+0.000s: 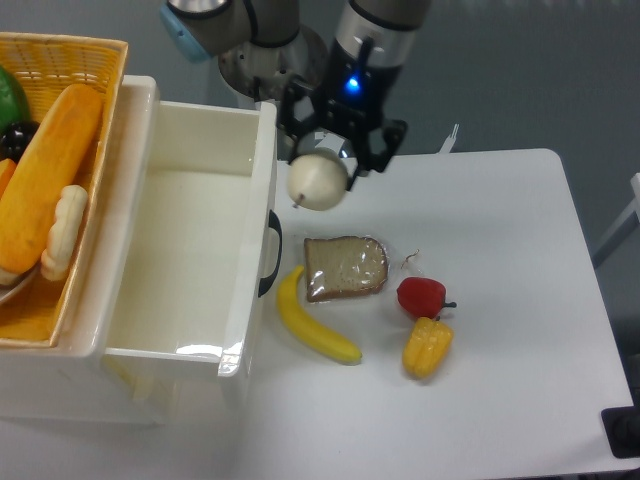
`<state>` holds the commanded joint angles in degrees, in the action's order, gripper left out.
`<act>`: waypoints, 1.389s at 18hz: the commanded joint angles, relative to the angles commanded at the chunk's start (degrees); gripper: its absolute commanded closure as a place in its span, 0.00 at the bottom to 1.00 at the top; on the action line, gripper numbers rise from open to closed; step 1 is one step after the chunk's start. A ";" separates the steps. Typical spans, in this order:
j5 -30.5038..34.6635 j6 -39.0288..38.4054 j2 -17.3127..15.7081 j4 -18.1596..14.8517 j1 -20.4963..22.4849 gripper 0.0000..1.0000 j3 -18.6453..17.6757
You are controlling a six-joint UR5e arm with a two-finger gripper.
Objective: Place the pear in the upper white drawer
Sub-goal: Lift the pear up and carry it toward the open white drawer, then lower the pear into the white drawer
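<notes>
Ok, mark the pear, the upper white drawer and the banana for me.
pear (318, 183), fixed camera, middle of its pale skin below the gripper.
upper white drawer (262, 190), fixed camera, top of its right-hand wall.
banana (312, 325), fixed camera, mid-length of the yellow peel.

The upper white drawer (190, 240) stands pulled open, its inside bare and reachable from above. Only its right wall separates it from the pear (318, 182) held in the gripper (335, 150). A banana (312, 322) and bread slice (345, 266) crowd the counter (520, 380) below.
</notes>
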<state>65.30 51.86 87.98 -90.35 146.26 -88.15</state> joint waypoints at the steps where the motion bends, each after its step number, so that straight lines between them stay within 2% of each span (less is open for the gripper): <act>1: 0.09 -0.52 -0.09 -0.09 -1.14 0.44 -0.09; 5: 0.09 -2.73 -0.52 0.17 -4.83 0.43 -1.67; 8: 0.09 -2.81 -0.70 0.09 -5.80 0.43 -1.76; 11: 0.09 -2.82 -0.18 0.00 -6.42 0.36 -2.37; 17: 0.09 -2.73 0.00 0.44 -7.74 0.35 -3.08; 20: 0.17 -2.64 0.70 0.53 -8.44 0.28 -3.25; 25: 0.17 -2.55 2.11 0.61 -9.93 0.27 -3.25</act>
<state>65.48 49.31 90.09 -89.74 136.32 -91.41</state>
